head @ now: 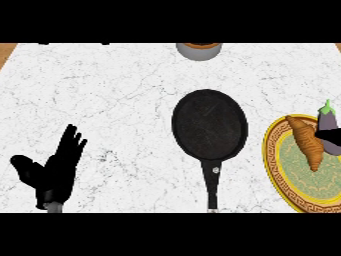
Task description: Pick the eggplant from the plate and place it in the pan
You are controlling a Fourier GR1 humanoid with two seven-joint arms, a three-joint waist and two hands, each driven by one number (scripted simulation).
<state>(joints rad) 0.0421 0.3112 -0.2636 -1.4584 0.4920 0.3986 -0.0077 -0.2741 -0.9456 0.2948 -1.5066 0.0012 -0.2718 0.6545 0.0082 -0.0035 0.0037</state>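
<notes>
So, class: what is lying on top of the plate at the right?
On the plate lie a croissant and, beside it, a purple eggplant. The right robot hand crosses the eggplant, hiding its middle. The plate's right part is cut off by the view's edge.

Counter (114,90): we see white marble, wood at both far corners.
Pan (210,125): black, centre, handle pointing toward us.
Plate (328,192): gold-rimmed, right of the pan.
Eggplant (329,122): on the plate's far edge, beside a croissant (307,142).
Right hand (339,135): fingers across the eggplant.
Left hand (55,167): lower left, fingers up, resting.
Pot (199,50): grey, far edge.
</notes>
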